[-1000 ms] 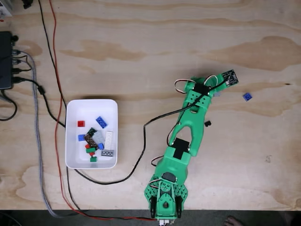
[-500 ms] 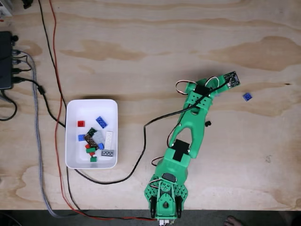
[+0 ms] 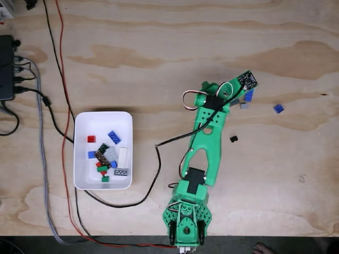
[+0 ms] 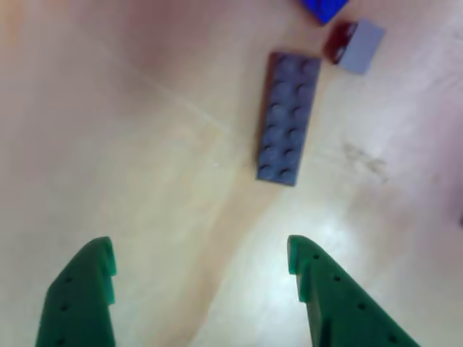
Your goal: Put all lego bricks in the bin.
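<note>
Fixed view, bare plywood table (image 3: 159, 53), cables (image 3: 53, 106) at left.

Grainy plywood table (image 3: 159, 53); glossy white plastic bin (image 3: 79, 151).

Bare plywood between the spread hand (image 4: 201, 260) fingers, grey plate (image 4: 287, 118) just ahead, nothing between.

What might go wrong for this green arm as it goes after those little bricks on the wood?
The tool is open above bare wood, and the grey plate lies ahead of its tips, so closing now would likely grab nothing. A small grey brick and a blue piece sit close by and could be nudged away during a reach. The bin is far off to the left in the fixed view, so a weakly held brick might drop on the way.
</note>
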